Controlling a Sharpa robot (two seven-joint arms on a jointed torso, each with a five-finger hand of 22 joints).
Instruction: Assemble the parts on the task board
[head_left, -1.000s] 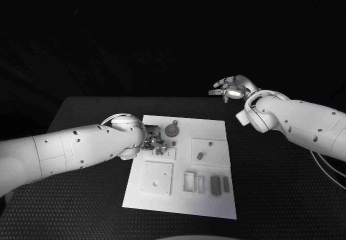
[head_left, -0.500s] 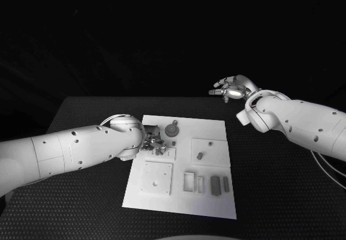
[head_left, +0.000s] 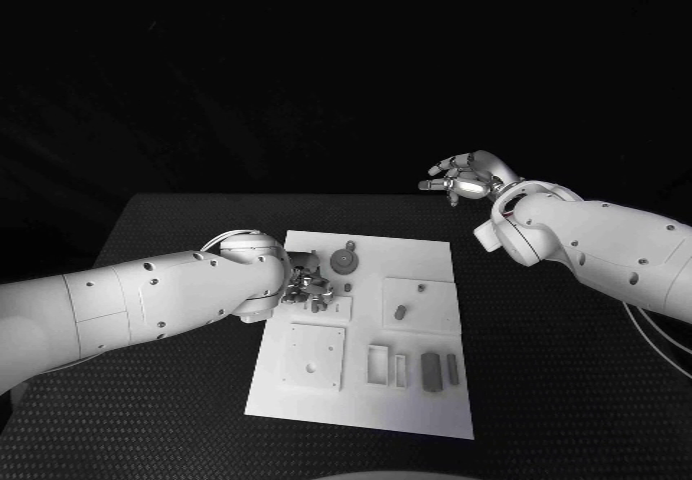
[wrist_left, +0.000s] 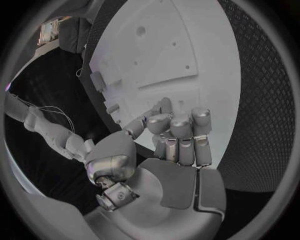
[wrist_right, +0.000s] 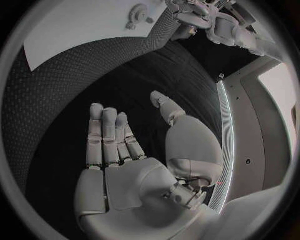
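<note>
Nothing visibly shifts between frames: both arms keep their poses. Left hand (head_left: 307, 288), fingers curled, sits at the white task board's (head_left: 433, 400) 10 o'clock edge among grey parts (head_left: 430, 369); whether it holds one, I cannot tell. Farther off, at 1 o'clock past the tabletop (head_left: 548, 380), the right hand (head_left: 459, 180) hangs with fingers apart, holding nothing.

White arms, silver robot hand (head_left: 459, 180)

No writing, label, brand, number or sign can be read on the task board (head_left: 418, 400) or anything around it.
</note>
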